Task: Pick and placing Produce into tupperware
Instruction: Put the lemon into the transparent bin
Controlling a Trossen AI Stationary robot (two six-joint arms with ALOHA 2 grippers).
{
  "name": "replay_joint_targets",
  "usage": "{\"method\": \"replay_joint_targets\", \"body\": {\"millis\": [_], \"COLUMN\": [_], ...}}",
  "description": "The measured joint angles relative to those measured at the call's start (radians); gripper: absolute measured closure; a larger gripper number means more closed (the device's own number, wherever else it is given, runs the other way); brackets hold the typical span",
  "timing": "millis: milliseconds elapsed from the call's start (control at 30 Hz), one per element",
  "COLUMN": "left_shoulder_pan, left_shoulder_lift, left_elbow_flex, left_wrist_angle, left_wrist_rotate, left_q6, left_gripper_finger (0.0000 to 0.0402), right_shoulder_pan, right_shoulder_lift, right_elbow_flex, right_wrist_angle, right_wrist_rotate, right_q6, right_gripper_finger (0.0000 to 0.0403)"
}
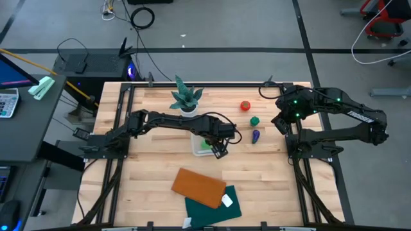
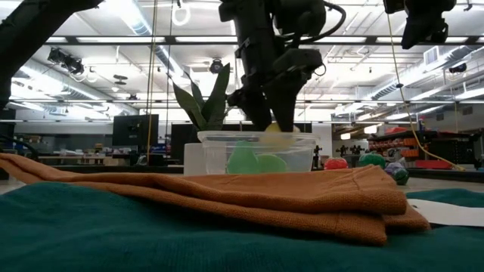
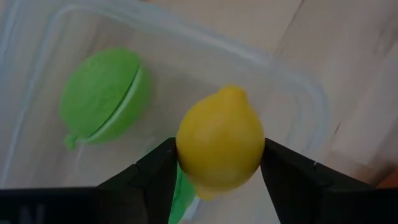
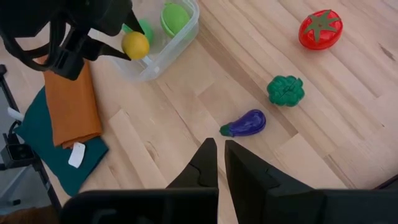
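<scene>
My left gripper (image 1: 218, 147) hangs over the clear tupperware (image 1: 195, 149) at the table's middle, shut on the yellow lemon (image 3: 221, 146). Two light green pieces (image 3: 106, 96) lie in the tub. The red tomato (image 1: 245, 106), the dark green piece (image 1: 255, 120) and the purple eggplant (image 1: 255, 135) lie on the table to the tub's right. My right gripper (image 4: 221, 155) is shut and empty, above the table right of the eggplant (image 4: 245, 123). My left gripper pinches the lemon's two opposite sides (image 3: 180, 155) between its two fingers, at the fruit's widest part. The fingers come from above, pointing down. The lemon is clear of the tub floor, at about rim height (image 2: 277, 136), over the tub's right part.
A spiky potted plant (image 1: 186, 97) stands just behind the tub. An orange-brown folded cloth (image 1: 199, 186) lies on a dark green cloth (image 1: 215, 204) near the front edge. Bare wood lies between the tub and the loose produce.
</scene>
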Motion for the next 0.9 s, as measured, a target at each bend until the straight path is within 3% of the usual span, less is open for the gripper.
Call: {"method": "replay_joint_targets", "body": {"millis": [900], "left_shoulder_pan": [-0.004], "left_shoulder_lift": [0.052], "left_elbow_flex": [0.000], "left_wrist_angle": [0.025], "left_wrist_rotate": [0.000], "left_q6": [0.010], "left_gripper_finger": [0.0173], "right_shoulder_pan": [0.000], "right_shoulder_lift": [0.000], "right_elbow_flex": [0.000], "right_wrist_angle": [0.000], "right_wrist_rotate": [0.002], "right_q6": [0.000], "right_gripper_finger": [0.0403]}}
